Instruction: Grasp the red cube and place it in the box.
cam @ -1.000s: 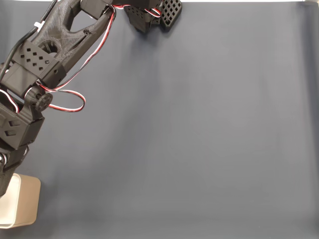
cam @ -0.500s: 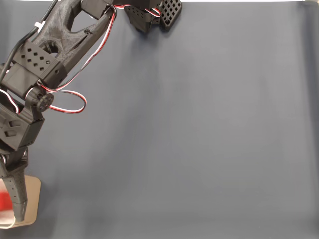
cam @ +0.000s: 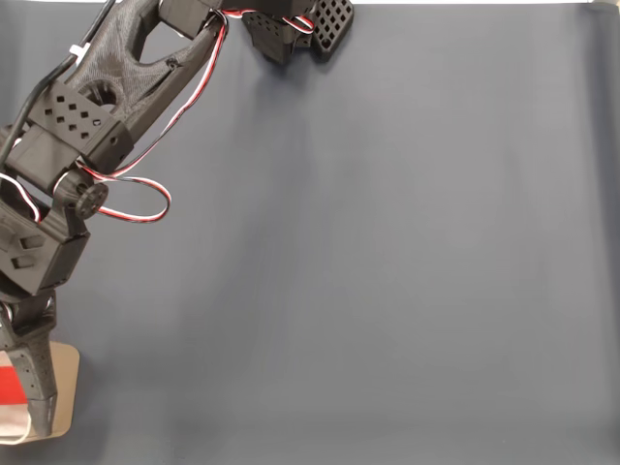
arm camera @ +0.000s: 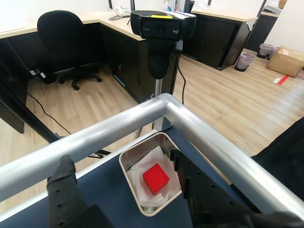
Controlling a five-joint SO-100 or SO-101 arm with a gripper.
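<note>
a: the arm (cam: 92, 116) stretches from the top of the fixed view down its left edge. has it shifted?

b: only slightly. a second ago its lower part overlapped only the top edge of the box (cam: 64, 387) in the bottom left corner and no red showed there. half a second ago a red patch appeared at the very edge, and now it is sharper, with one dark finger (cam: 34, 387) lying across the box beside it.

a: so the red cube (arm camera: 156, 178) has left the claw?

b: that is the reading. in the wrist view the gripper (arm camera: 124, 187) is spread wide, one finger at the left and the other at the right of the box, with nothing between them but the box below. the cube lies inside the box, apart from both fingers.

a: then the task looks nearly finished?

b: judged from this, the placing is done, and what remains is for the arm to pull clear without knocking the thin wall.

a: how does the cube look?

b: small, bright red and plain-faced, turned a little askew on crumpled white lining. the box is pale with rounded corners, resting at the corner of the dark blue mat (cam: 387, 271), just inside the metal rail (arm camera: 142, 118).
</note>
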